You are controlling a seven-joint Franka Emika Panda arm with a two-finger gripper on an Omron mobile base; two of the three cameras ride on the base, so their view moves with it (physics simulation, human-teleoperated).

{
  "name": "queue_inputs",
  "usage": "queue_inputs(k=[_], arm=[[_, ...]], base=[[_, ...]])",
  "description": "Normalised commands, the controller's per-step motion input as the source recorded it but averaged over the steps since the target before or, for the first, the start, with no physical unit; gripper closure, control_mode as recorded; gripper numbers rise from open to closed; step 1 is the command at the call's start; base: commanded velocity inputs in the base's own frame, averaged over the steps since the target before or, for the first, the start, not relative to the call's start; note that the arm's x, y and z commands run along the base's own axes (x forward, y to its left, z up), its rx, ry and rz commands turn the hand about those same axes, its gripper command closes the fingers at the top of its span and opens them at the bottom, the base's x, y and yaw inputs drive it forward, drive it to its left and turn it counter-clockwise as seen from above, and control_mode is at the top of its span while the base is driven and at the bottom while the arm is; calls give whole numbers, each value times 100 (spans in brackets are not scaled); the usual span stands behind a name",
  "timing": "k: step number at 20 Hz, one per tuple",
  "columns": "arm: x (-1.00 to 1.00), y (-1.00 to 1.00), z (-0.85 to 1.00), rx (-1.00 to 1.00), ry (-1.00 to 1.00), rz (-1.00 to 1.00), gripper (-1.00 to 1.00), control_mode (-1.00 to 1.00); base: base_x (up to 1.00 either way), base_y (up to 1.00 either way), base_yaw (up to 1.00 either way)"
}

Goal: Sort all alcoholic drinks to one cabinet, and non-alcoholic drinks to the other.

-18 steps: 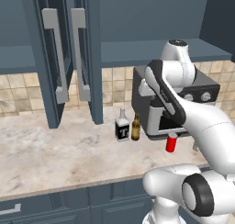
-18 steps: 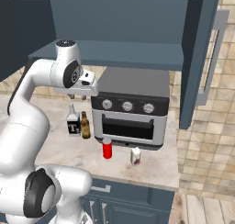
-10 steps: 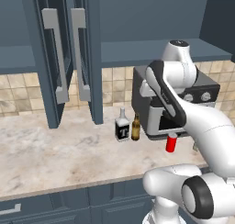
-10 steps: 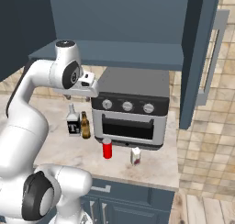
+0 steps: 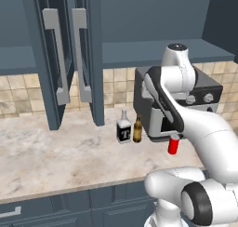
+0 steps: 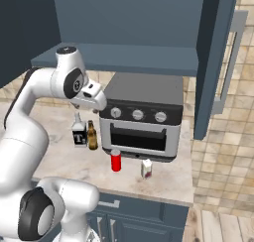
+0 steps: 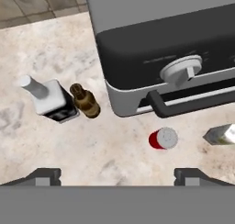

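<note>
The gripper (image 7: 117, 173) hangs high over the counter (image 7: 105, 149) with its jaws spread wide and nothing between them, looking straight down, a good height for choosing a first drink. All four drinks stand on the stone in front of the toaster oven (image 7: 160, 44): the liquor bottle (image 7: 50, 98) and beer bottle (image 7: 85, 100) touching side by side, the red can (image 7: 162, 138) and pale carton (image 7: 221, 134) apart near the oven door. Both wall cabinets (image 5: 153, 21) stand open above, shelves bare, ready to receive them
</note>
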Motion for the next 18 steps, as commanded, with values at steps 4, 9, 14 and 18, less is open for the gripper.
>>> queue_inputs(k=[4, 9, 14, 18], arm=[[0, -10, -29, 0, 0, -28, -100, -100], [0, -12, -35, 0, 1, -27, -100, -100], [0, -16, -40, 0, 6, -26, -100, -100], [0, -15, -44, -1, 8, -26, -100, -100]], base=[[0, 0, 0], [0, 0, 0], [0, 0, 0], [0, 0, 0]])
